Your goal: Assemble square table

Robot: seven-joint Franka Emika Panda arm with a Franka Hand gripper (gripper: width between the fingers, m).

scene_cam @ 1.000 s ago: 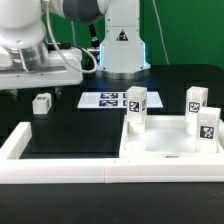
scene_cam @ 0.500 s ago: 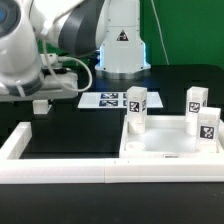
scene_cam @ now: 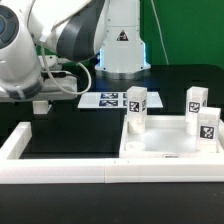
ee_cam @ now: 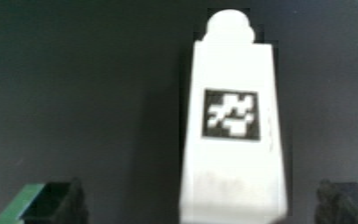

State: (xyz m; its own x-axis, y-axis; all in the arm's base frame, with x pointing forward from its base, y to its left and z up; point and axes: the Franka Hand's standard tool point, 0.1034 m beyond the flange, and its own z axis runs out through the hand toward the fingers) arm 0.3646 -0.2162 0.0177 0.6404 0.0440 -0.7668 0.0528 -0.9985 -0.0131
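Nearest in the exterior view, a long white border rail (scene_cam: 60, 172) runs along the counter's front edge and turns up at the exterior view's left. Behind it on the exterior view's right sits the one square table top (scene_cam: 165, 152), a white rimmed tray, with three tagged leg blocks standing upright on it: one at its far-left corner (scene_cam: 135, 106), two close together on the far right (scene_cam: 196, 101) (scene_cam: 208, 124). A fourth leg block (scene_cam: 41, 105) stands apart on the bare black counter (scene_cam: 70, 130) at the exterior view's left, with open dark surface all around it. The gripper (ee_cam: 194, 200) hangs right over that block; in the wrist view the leg (ee_cam: 227, 120) lies lengthwise between the two spread fingers (ee_cam: 37, 203), which stand wide of its sides, touching nothing. Further back lies the marker board (scene_cam: 105, 100), flat, between the lone leg and the tray. Beyond it rises the arm's white base (scene_cam: 120, 45) before a green backdrop (scene_cam: 185, 30).
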